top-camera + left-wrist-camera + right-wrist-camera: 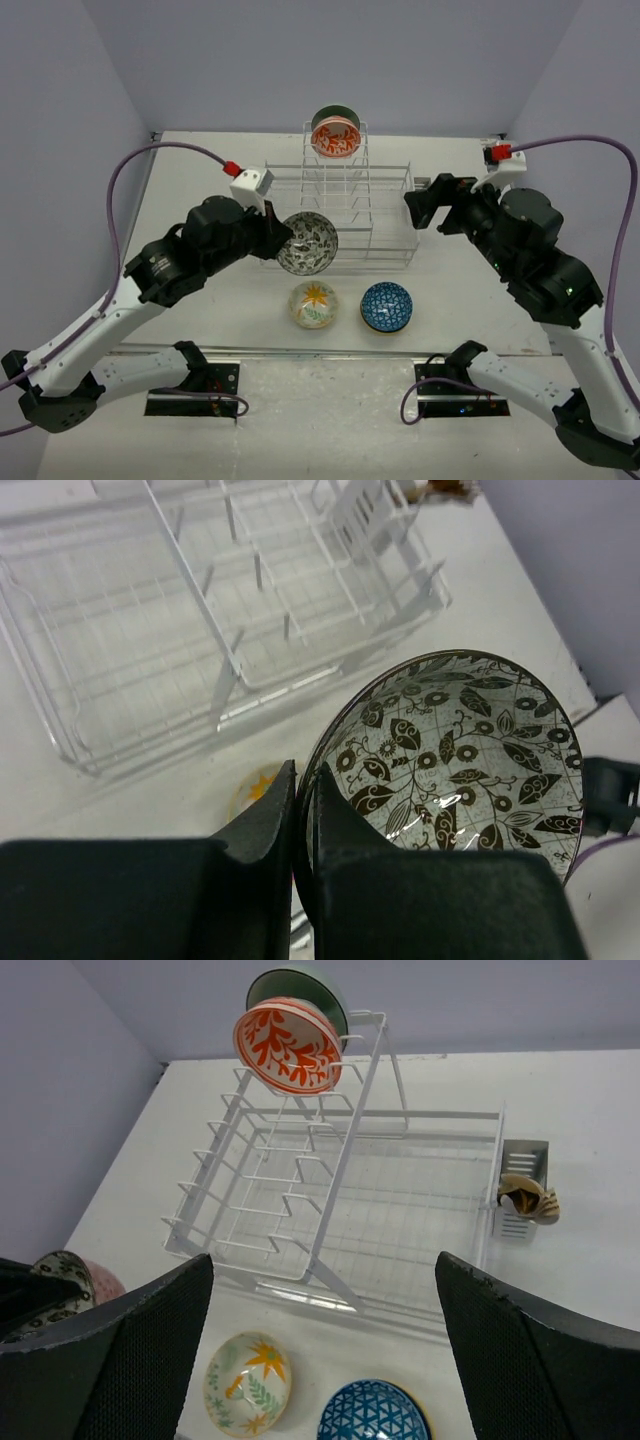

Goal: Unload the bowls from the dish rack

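Beside rack (pixel 385 215), left pincer (pixel 305 782) tight on bowl (pixel 460 750)

No words, labels, brands or numbers can be read anywhere I look; the bowls (pixel 386 307) show only painted patterns, no lettering.

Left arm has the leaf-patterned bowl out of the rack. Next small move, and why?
Probably lower the left gripper and set the leaf-patterned bowl into the yellow-flower bowl: it hangs pinched by its rim, and that bowl looks empty.
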Controlling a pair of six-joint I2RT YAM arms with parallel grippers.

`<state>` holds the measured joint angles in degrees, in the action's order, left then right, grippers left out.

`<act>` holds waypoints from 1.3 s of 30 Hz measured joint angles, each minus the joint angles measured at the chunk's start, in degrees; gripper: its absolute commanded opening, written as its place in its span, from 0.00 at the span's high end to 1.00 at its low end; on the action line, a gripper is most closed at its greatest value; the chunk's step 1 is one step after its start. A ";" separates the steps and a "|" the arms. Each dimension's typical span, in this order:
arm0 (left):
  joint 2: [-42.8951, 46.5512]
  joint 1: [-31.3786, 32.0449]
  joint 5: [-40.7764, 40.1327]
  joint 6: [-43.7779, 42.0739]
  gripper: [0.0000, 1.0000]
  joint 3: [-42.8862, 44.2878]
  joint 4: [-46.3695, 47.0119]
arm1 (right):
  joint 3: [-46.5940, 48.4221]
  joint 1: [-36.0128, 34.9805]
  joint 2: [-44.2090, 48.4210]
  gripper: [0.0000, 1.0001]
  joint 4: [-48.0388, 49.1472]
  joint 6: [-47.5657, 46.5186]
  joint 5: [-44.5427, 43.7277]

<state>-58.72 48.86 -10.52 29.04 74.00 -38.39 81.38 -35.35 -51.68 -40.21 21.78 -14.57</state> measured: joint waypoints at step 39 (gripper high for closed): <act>-7.80 0.85 -1.75 15.93 0.77 -40.81 25.68 | -8.09 0.00 1.55 0.07 -3.08 -0.15 -2.25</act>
<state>-66.52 49.71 -12.27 44.97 33.19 -12.71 73.30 -35.35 -50.13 -43.29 21.63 -16.82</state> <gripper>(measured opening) 0.174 0.925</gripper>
